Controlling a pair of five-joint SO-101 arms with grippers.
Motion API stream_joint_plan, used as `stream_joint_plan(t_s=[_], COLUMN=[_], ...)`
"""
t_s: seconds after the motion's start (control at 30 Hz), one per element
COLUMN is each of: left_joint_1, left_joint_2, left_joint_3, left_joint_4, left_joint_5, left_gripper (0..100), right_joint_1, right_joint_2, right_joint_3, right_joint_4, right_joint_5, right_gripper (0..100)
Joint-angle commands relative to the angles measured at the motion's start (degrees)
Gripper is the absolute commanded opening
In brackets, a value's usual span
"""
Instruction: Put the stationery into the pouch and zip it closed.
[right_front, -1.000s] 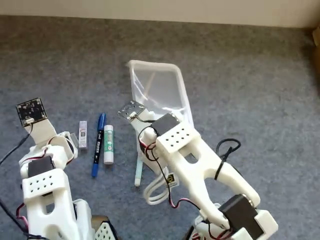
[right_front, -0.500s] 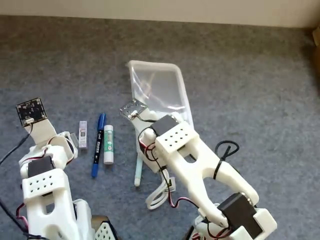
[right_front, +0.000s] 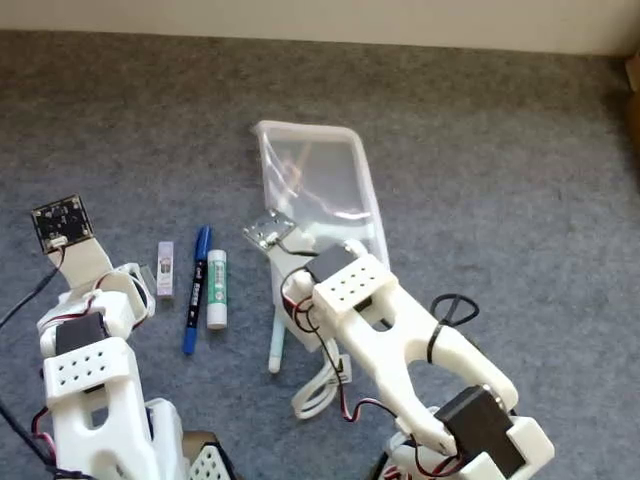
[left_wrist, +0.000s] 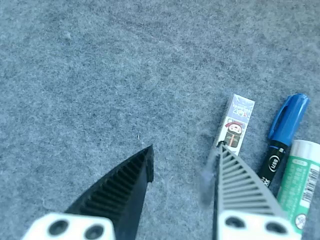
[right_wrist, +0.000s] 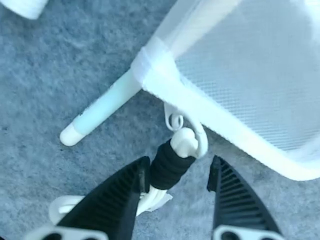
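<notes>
The clear mesh pouch (right_front: 315, 180) lies in the middle of the grey carpet; something thin shows inside it. My right gripper (right_wrist: 180, 164) is open, with one finger on each side of the pouch's (right_wrist: 250, 70) white zipper pull (right_wrist: 186, 141) and its black-sleeved cord (right_wrist: 167, 169). A pale green pen (right_front: 277, 340) pokes out from under the pouch's near end. To its left lie a green glue stick (right_front: 217, 289), a blue pen (right_front: 196, 288) and a small eraser box (right_front: 165, 268). My left gripper (left_wrist: 185, 147) hovers open over bare carpet beside the eraser box (left_wrist: 236, 125).
A white cord loop (right_front: 315, 385) trails from the zipper pull toward the near edge, under the right arm. Open carpet lies beyond and to the right of the pouch. A pale wall runs along the far edge.
The right arm has lowered a little and opened its gripper at the pouch's near end. The left arm and the loose stationery have not moved.
</notes>
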Motion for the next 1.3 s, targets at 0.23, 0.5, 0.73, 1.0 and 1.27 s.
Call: stream_joint_plan(t_s=[0.23, 0.5, 0.73, 1.0, 1.27], left_joint_1=[-0.75, -0.75, -0.75, -0.66, -0.22], left_joint_2=[-1.27, -1.27, -1.27, -1.27, -1.27], left_joint_3=[-0.57, -0.57, -0.57, -0.57, -1.36], left_joint_4=[-1.14, -1.14, -1.14, -1.14, -1.14], left_joint_5=[0.26, 0.26, 0.26, 0.26, 0.35], left_gripper=[20, 20, 20, 20, 20], right_joint_1=[0.84, 0.84, 0.84, 1.1, 1.19], right_joint_2=[-0.75, -0.75, -0.75, -1.63, -11.21], right_joint_3=[0.31, 0.31, 2.51, 2.51, 2.86], right_joint_4=[-4.09, -4.18, -4.44, -4.0, -4.18], right_joint_5=[-0.62, -0.62, -0.62, -0.62, -0.62], right_gripper=[18.7, 12.9, 12.8, 0.9, 0.5])
